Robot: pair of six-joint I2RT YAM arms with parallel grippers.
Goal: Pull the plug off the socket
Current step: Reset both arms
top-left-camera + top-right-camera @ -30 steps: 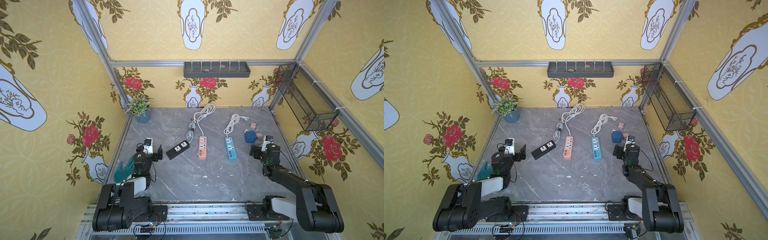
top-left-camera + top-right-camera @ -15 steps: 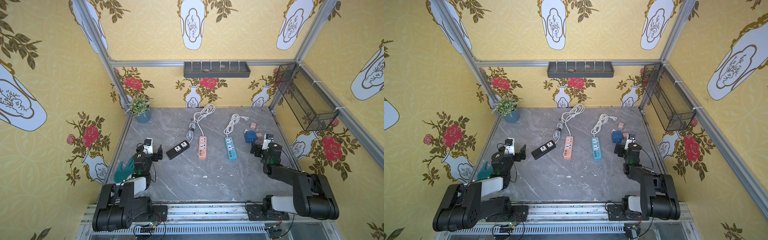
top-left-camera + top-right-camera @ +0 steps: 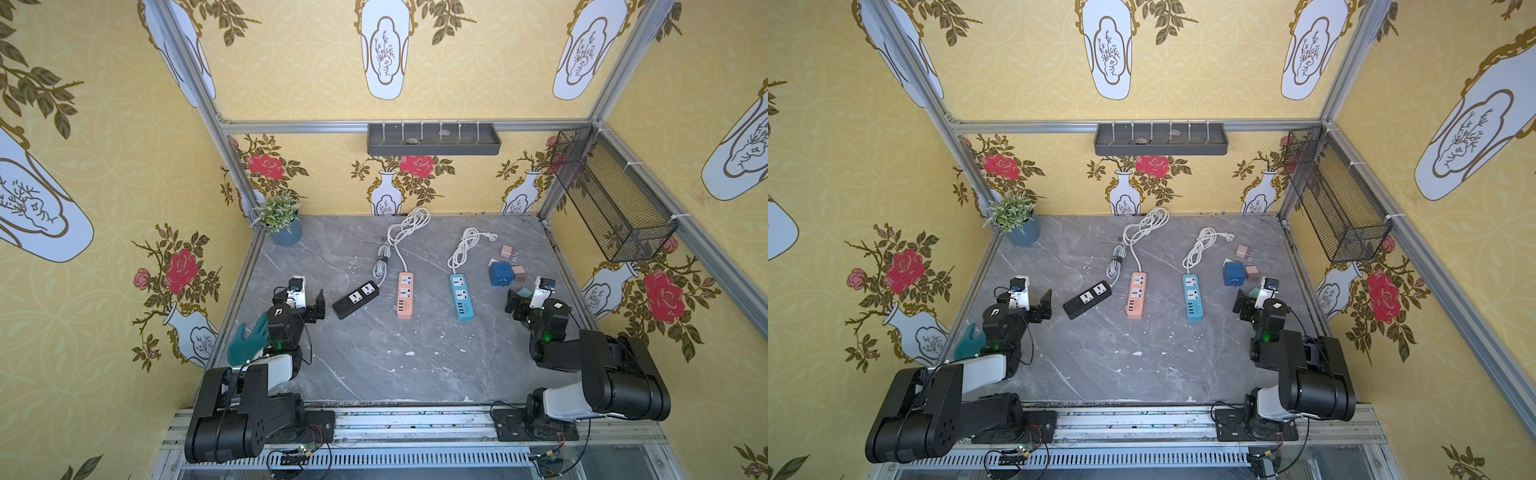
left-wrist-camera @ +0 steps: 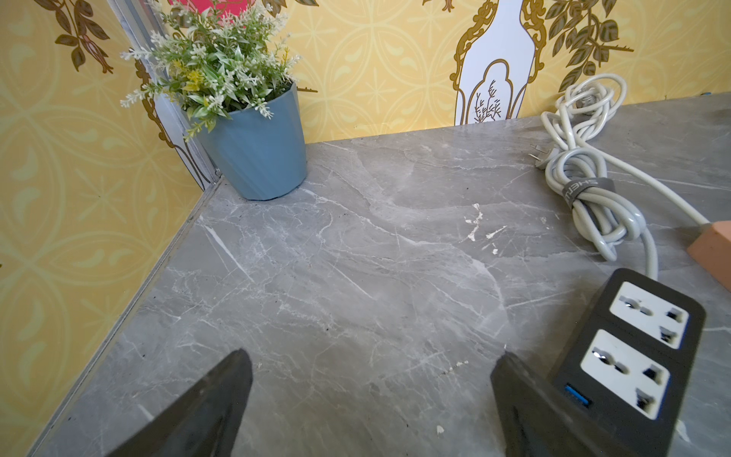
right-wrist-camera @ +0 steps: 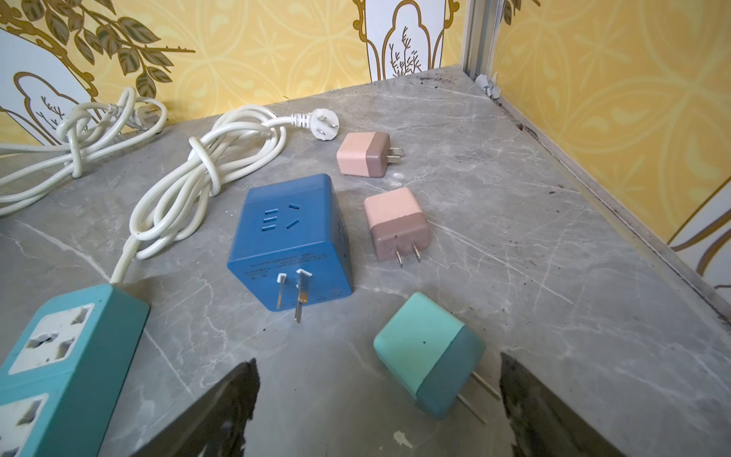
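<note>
Three power strips lie on the grey surface (image 3: 374,365): black strip (image 3: 356,299), orange strip (image 3: 405,295), teal strip (image 3: 461,297). All sockets seen in both top views look empty; no plug seated anywhere.

Loose plugs sit by the R arm: blue cube adapter (image 5: 290,241), two pink plugs (image 5: 364,154) (image 5: 395,223), teal plug (image 5: 429,354), all lying free w/ prongs exposed.

Left gripper (image 4: 372,399): jaws wide apart, nothing between; black strip just beside one jaw. Right gripper (image 5: 379,407): jaws wide apart, nothing held; teal plug lies between the jaw tips, near one jaw, not touched.

Judgement: pulling work appears done, or no plugged pair remains; both arms sit low at the near corners.

Technique, if another pull were needed: one arm pins the strip body flat, the other clamps the plug on its flat sides and pulls straight along the prong axis, no twisting, so the strip does not lift.
</note>
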